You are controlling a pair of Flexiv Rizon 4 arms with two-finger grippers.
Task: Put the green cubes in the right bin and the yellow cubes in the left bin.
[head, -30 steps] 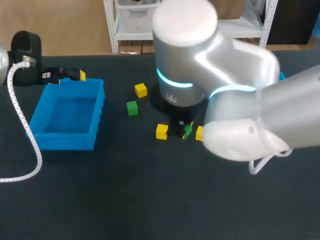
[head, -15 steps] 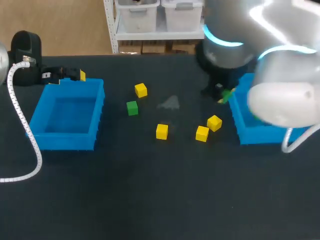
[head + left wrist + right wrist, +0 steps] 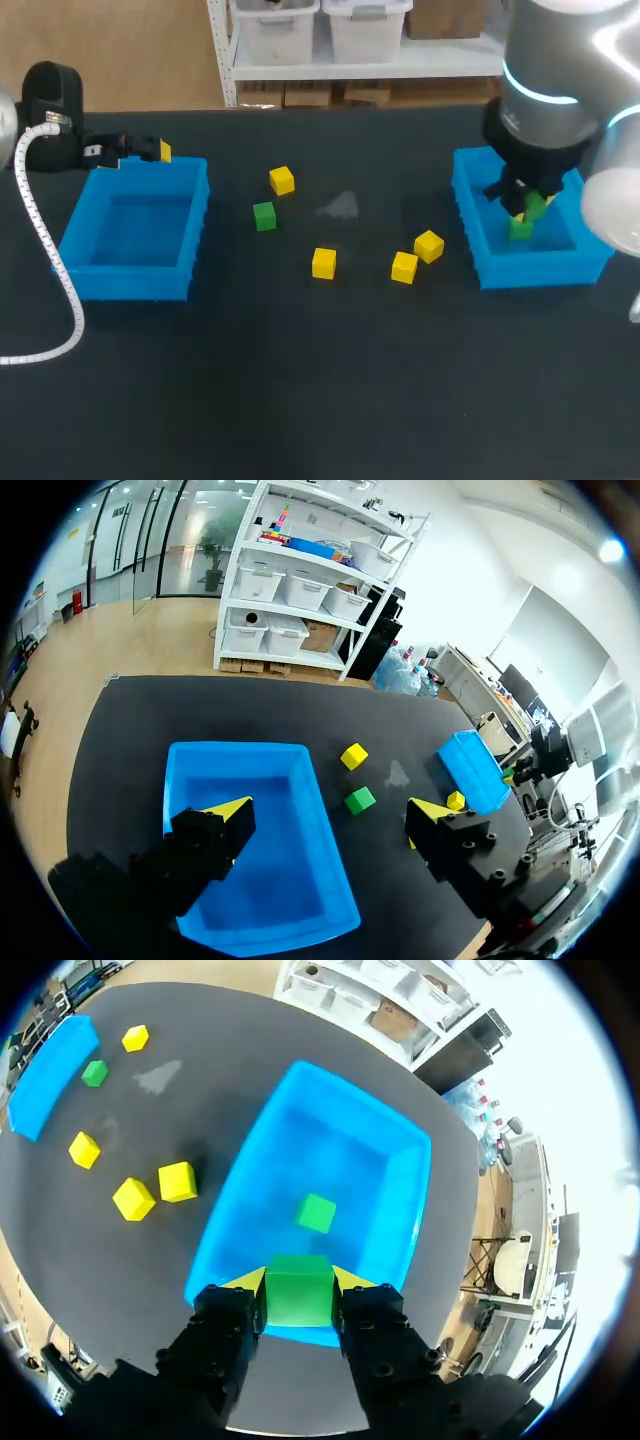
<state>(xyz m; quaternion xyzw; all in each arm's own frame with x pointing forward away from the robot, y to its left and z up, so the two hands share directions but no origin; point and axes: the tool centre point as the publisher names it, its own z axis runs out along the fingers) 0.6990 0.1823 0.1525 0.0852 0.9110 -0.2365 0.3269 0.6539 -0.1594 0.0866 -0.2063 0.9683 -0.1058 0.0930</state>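
Note:
My right gripper (image 3: 298, 1295) hangs over the right blue bin (image 3: 235, 1195), shut on a green cube (image 3: 298, 1288) between its yellow tips. A second green cube (image 3: 316, 1213) lies on that bin's floor. In the head view the right gripper (image 3: 530, 208) is above the right bin (image 3: 470, 215). Another green cube (image 3: 264, 216) and four yellow cubes lie on the table between the bins. My left gripper (image 3: 328, 815) is open and holds nothing. It sits by the far edge of the left bin (image 3: 190, 215), which holds nothing.
A white coiled cable (image 3: 40, 250) runs down the table's left side beside the left bin. A faint pale smudge (image 3: 340, 206) marks the black tabletop near the middle. One yellow cube (image 3: 282, 180) lies farthest back, near the loose green one.
My right arm has swung from the table's middle to the right, carrying the green cube over the right bin. The left arm and the loose cubes have stayed put.

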